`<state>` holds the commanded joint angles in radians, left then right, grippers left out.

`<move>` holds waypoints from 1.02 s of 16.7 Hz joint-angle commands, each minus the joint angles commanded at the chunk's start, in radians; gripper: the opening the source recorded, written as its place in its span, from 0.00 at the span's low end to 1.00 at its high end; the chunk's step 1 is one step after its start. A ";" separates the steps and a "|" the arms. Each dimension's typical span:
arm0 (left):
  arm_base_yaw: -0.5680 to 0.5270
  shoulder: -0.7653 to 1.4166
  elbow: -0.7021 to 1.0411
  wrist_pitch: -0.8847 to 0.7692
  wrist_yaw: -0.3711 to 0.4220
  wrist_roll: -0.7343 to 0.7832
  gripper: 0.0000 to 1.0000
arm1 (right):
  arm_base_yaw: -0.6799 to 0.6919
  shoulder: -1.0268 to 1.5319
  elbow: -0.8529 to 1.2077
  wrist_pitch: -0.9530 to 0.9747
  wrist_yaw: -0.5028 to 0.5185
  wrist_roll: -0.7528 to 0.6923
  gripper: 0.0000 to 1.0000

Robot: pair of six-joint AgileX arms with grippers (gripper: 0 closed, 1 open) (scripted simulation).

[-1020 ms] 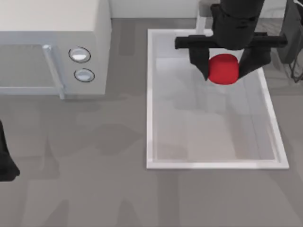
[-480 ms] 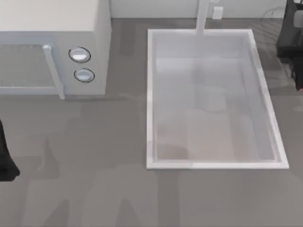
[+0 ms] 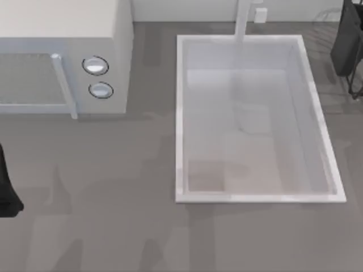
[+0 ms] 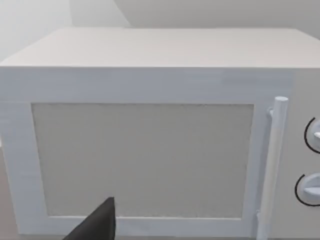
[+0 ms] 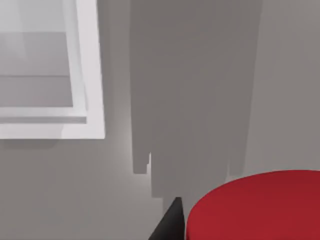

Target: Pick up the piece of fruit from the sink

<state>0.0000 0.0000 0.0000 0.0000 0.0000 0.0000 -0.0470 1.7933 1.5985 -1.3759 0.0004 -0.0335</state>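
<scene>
Right gripper: one dark finger tip (image 5: 170,222) shows in our right wrist view, lying against the side of the small bright-red, smooth, rounded piece of fruit (image 5: 255,207). The fruit sits close under that camera, above the grey tabletop and outside the sink rim; we take it as pinched, though the second finger is hidden. In the top view our right arm (image 3: 347,42) is out of sight.

Left gripper: a dark finger tip (image 4: 97,225) shows in our left wrist view, in front of the microwave door. We cannot tell how its jaws stand. In the top view our left arm (image 3: 7,190) is parked at the left edge, about 9 o'clock.

Large white rectangular sink (image 3: 180,119): thick white rim, pale glossy bottom, white faucet post (image 3: 244,20) at its 12 o'clock side.

White box-shaped microwave (image 3: 62,28): matte casing, grey door panel, upright white bar handle (image 3: 63,85), two round knobs (image 3: 95,66) stacked at the handle's right.

Grey matte tabletop (image 3: 113,226): flat, with soft shadows.
</scene>
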 joint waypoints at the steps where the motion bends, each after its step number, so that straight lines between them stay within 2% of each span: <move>1: 0.000 0.000 0.000 0.000 0.000 0.000 1.00 | 0.004 0.004 0.002 -0.003 0.001 0.003 0.00; 5: 0.000 0.000 0.000 0.000 0.000 0.000 1.00 | 0.004 0.017 -0.066 0.069 0.001 0.003 0.00; 12: 0.000 0.000 0.000 0.000 0.000 0.000 1.00 | 0.004 0.065 -0.329 0.398 0.000 0.005 0.00; 17: 0.000 0.000 0.000 0.000 0.000 0.000 1.00 | 0.004 0.070 -0.355 0.425 0.000 0.005 0.00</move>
<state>0.0000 0.0000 0.0000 0.0000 0.0000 0.0000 -0.0429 1.8634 1.2435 -0.9509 0.0007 -0.0283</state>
